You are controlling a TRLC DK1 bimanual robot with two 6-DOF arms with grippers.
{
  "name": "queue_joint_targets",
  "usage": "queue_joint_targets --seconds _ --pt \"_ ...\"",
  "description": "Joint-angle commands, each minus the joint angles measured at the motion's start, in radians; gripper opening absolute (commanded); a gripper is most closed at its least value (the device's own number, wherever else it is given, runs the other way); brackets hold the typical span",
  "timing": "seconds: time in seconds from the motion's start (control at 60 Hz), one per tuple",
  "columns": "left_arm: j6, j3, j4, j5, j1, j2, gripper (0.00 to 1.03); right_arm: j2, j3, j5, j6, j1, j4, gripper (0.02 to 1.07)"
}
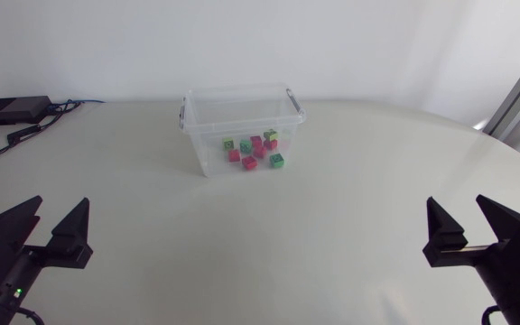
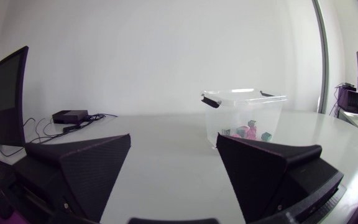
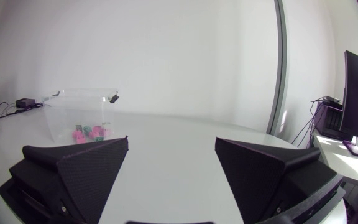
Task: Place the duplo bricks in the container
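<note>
White table (image 1: 350, 208), rounded at its far edge, seen from above and from both wrists.

Item 1: container (image 1: 210, 144). Clear plastic box, open top, a dark clip at each short end. It stands upright at the far middle of the table, slightly toward the left arm's side. Its long axis runs across the table, a little skewed.

Item 2: bricks (image 1: 253, 149). Small cubes in pink and green, about 9, though the exact count cannot be told. All lie loose on the floor of the container, bunched toward its right half. No brick shows on the bare table.

Item 3: left claw (image 1: 60, 203). At the near left corner, well apart from the container. Fingers spread wide, nothing between them. The container lies ahead of it and off to its right.

Item 4: right claw (image 1: 456, 202). At the near right corner, well apart from the container. Fingers spread wide, nothing held. The container lies ahead of it and off to its left.

Item 5: black box (image 1: 12, 110) with cables (image 1: 39, 126), at the far left edge, clear of everything else.

Assessment: the left claw looks marginally nearer the container. With every visible brick already inside, the task appears complete, and neither claw has a brick to reach for.
</note>
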Motion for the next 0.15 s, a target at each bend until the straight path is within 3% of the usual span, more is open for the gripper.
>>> queue_joint_targets --seconds 0.0,0.133 --pt "-0.045 -0.031 0.016 0.017 0.012 -0.021 0.96 -0.024 -0.035 -0.010 0.036 -0.012 0.019 1.03" --pt "-0.045 -0.031 0.016 0.017 0.012 -0.021 0.96 -0.024 -0.035 -0.010 0.036 -0.012 0.019 1.03"
